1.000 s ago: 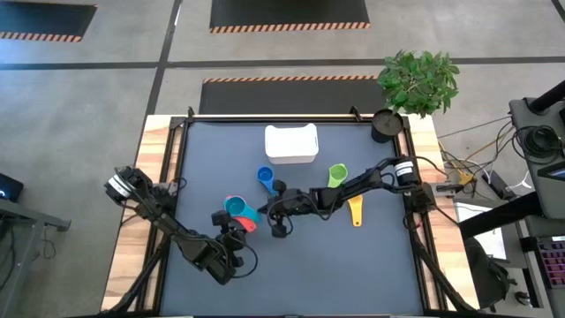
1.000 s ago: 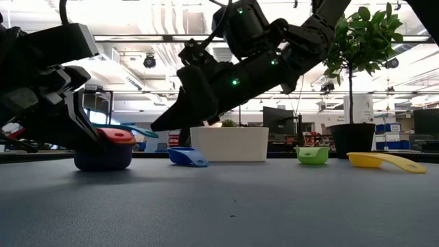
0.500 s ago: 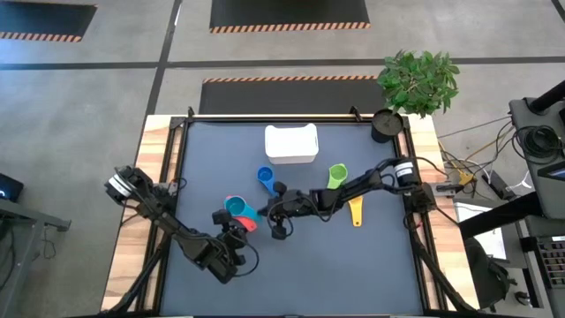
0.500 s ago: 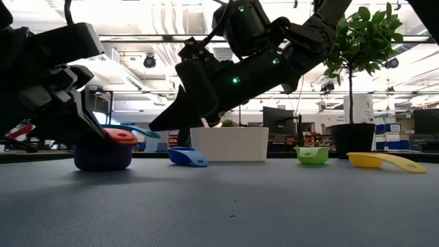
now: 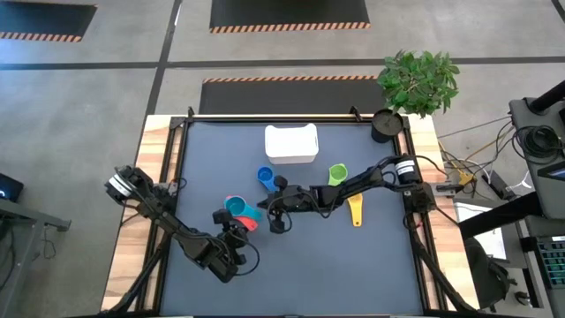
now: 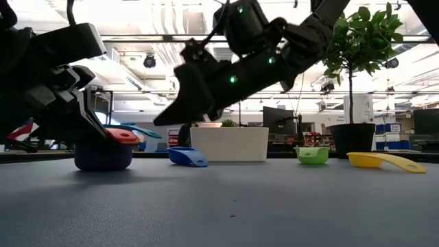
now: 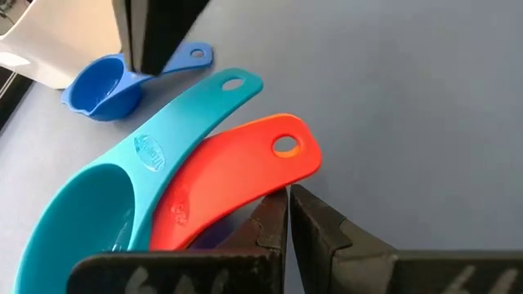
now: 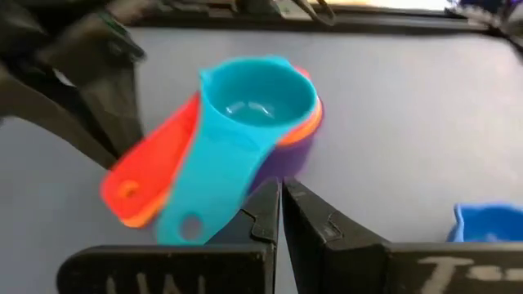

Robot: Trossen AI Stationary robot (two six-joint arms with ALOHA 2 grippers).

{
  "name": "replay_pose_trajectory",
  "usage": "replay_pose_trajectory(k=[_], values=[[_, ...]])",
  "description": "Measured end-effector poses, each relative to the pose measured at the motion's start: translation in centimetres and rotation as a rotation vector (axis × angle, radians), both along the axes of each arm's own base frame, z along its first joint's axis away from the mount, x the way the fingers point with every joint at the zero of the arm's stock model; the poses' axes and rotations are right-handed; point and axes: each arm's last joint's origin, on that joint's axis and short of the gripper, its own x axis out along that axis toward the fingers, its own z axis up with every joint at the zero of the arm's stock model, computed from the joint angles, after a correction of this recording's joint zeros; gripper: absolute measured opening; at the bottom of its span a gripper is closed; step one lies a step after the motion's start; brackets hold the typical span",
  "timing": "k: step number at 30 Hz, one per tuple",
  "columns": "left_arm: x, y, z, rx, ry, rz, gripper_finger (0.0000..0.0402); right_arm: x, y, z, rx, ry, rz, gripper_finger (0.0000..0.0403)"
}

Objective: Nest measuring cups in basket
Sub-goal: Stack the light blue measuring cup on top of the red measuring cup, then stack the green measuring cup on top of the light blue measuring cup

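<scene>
A stack of measuring cups [image 5: 238, 212] stands left of the table's middle: a purple cup [image 6: 103, 156] at the bottom, then orange, red and the teal cup [image 8: 253, 102] on top, handles fanned out. My left gripper [image 7: 288, 204] is shut, its fingertips at the red handle [image 7: 245, 175]. My right gripper [image 8: 280, 200] is shut and hovers just right of the stack [image 5: 277, 224], clear of it. A blue cup [image 5: 265, 177], a green cup [image 5: 336, 174] and a yellow cup [image 5: 355, 210] lie apart on the mat. The white basket [image 5: 291, 143] stands near the far edge. My left gripper's shut fingertips stand right at the near edge of the red handle [image 7: 282, 181], close to its holed free end, coming from the table's near side. I cannot tell whether they touch it. The stack rests on the table.
A plant in a black round pot stands at the far right corner. The blue cup [image 7: 102, 86] lies between the stack and the basket [image 6: 230, 144]. The near half of the mat [image 5: 335, 265] is bare.
My right gripper has risen a little and drawn slightly toward the far edge, still shut. The stack and my left gripper have stayed where they were.
</scene>
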Motion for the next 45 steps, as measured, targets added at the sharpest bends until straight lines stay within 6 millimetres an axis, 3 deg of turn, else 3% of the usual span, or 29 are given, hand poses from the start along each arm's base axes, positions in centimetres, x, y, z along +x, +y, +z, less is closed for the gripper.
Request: replay_pose_trajectory(k=[9,21,31,37,45], values=[[0.1,0.1,0.1,0.017,-0.016,0.007,0.0,0.1,0.2,-1.7,0.047,0.037,0.017,0.0008],[0.1,0.1,0.1,0.017,-0.016,0.007,0.0,0.1,3.1,-1.3,0.06,0.028,0.096,0.0008],[0.0,0.0,0.3,0.012,-0.02,0.002,0.0,0.1,2.5,-1.2,0.021,0.057,0.067,0.0008],[-1.1,-0.2,2.5,-0.006,-0.043,-0.036,0.0,-0.8,2.3,1.6,-0.021,0.082,0.058,0.0008],[-2.9,0.4,8.7,-0.016,-0.096,-0.238,0.0,-3.6,1.4,7.3,0.047,0.155,0.01,0.0008]])
